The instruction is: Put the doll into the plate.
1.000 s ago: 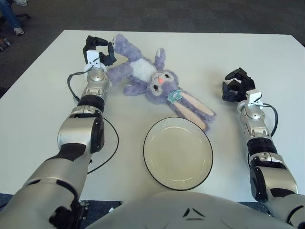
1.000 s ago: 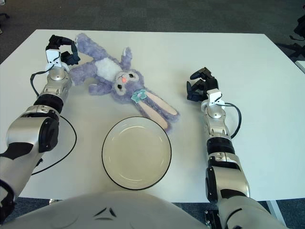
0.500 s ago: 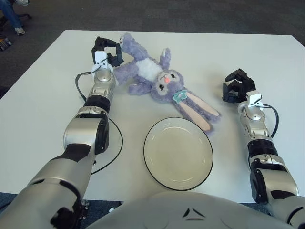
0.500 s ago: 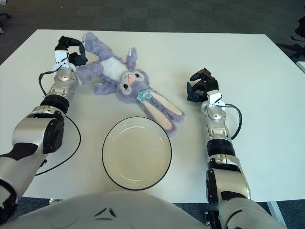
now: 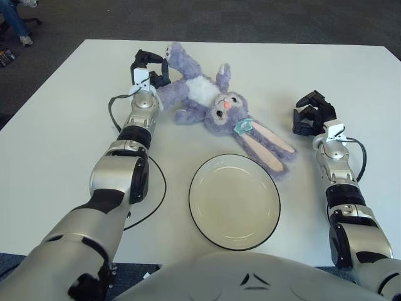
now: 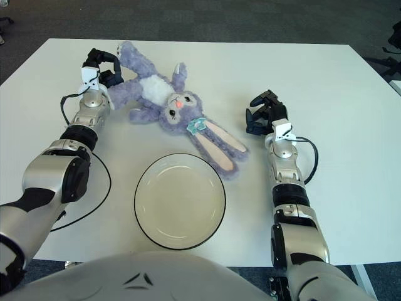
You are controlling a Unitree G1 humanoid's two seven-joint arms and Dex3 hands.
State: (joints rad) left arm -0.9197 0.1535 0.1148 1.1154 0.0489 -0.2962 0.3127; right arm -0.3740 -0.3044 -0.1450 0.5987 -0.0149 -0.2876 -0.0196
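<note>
One doll (image 5: 213,106), one plate (image 5: 234,200) (bare white table (image 5: 56,138) around). Left hand (image 5: 150,66) pushes against the doll's leg. Right hand (image 5: 311,116) curled, holding nothing, beside its ears

- Bright, even light from overhead falls on the white surface (image 5: 56,138).
- Shadows are soft and short, hugging the plush doll (image 5: 216,110) and plate (image 5: 234,201) rim.
- Mild sheen shows on the silver arms.
- Focus is sharp throughout; the floor beyond looks darker.
</note>
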